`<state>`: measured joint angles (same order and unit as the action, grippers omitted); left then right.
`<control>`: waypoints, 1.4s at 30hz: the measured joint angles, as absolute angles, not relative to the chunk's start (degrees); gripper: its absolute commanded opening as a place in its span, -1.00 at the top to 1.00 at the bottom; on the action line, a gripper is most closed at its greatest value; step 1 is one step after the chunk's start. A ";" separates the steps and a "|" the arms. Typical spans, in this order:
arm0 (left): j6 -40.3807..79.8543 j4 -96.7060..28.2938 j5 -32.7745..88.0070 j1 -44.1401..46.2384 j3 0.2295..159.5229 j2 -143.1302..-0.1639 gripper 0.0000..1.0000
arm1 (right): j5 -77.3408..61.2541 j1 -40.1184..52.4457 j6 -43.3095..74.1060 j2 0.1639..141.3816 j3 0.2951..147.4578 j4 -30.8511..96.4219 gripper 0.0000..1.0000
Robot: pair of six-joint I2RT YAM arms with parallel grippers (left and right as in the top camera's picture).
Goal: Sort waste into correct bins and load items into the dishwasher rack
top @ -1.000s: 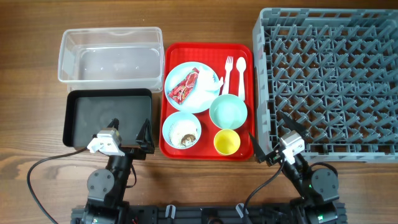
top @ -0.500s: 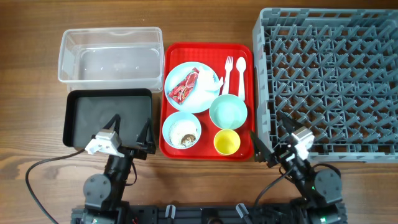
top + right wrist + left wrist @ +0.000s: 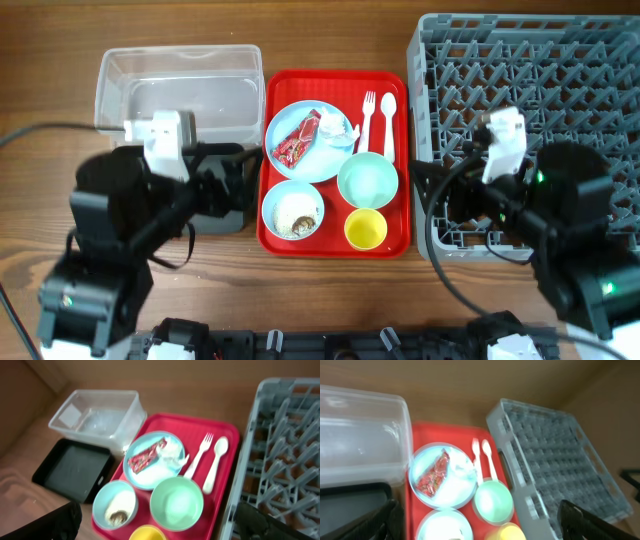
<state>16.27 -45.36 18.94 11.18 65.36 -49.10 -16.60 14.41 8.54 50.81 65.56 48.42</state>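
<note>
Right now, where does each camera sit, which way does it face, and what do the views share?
Overhead: above the table, facing straight down; shows left arm and right arm flanking the red tray.
Left wrist: raised, facing forward and down at the tray; own tool fingers at the lower corners.
Right wrist: raised, facing tray and grey rack; own fingers likewise.
Shared: the light blue plate with the red wrapper.

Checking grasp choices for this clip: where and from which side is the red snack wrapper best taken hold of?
Probably from straight above, pinching the red snack wrapper across its narrow width near its lower-left end in the overhead view. It lies flat and diagonal on the light blue plate, leaving no edge to reach sideways, and the white tissue crowds its upper-right end.
</note>
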 measured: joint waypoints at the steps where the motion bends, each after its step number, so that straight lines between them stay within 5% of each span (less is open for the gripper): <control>1: 16.64 -46.65 21.04 11.18 68.20 -51.18 -1.00 | -18.06 14.41 8.47 52.34 66.28 48.69 -1.00; 3: 16.86 -46.96 24.84 11.18 70.81 -53.58 -0.97 | -20.67 14.41 8.34 54.37 66.37 49.12 -0.99; 7: 17.19 -54.98 26.65 15.99 71.35 -60.16 -0.53 | -15.38 14.41 16.75 55.18 66.39 50.30 -0.99; 15: 19.33 -57.01 14.79 42.15 71.31 -86.96 -0.24 | -11.25 14.41 23.79 55.18 66.39 50.89 -1.00; 20: 20.14 -53.71 12.88 47.64 71.31 -97.21 -0.14 | -10.85 14.41 24.03 55.18 66.39 51.70 -0.99; 23: 21.78 -51.75 8.95 47.64 71.31 -99.83 0.17 | -10.83 14.41 24.03 55.18 66.39 51.88 -0.99; 25: 22.17 -50.83 7.68 47.64 71.31 -101.47 0.87 | -10.83 14.41 24.03 55.18 66.39 51.88 -0.99; 29: 22.85 -51.35 7.31 47.64 71.31 -102.98 0.92 | -10.85 14.41 24.03 55.18 66.39 51.88 -0.99; 36: 22.85 -57.08 21.30 33.19 73.47 -85.23 0.92 | -16.14 14.41 21.69 55.27 66.39 47.81 -0.89; 42: 21.52 -52.84 58.17 9.52 74.37 -75.72 0.92 | -47.29 14.44 8.69 61.41 66.61 38.00 -0.82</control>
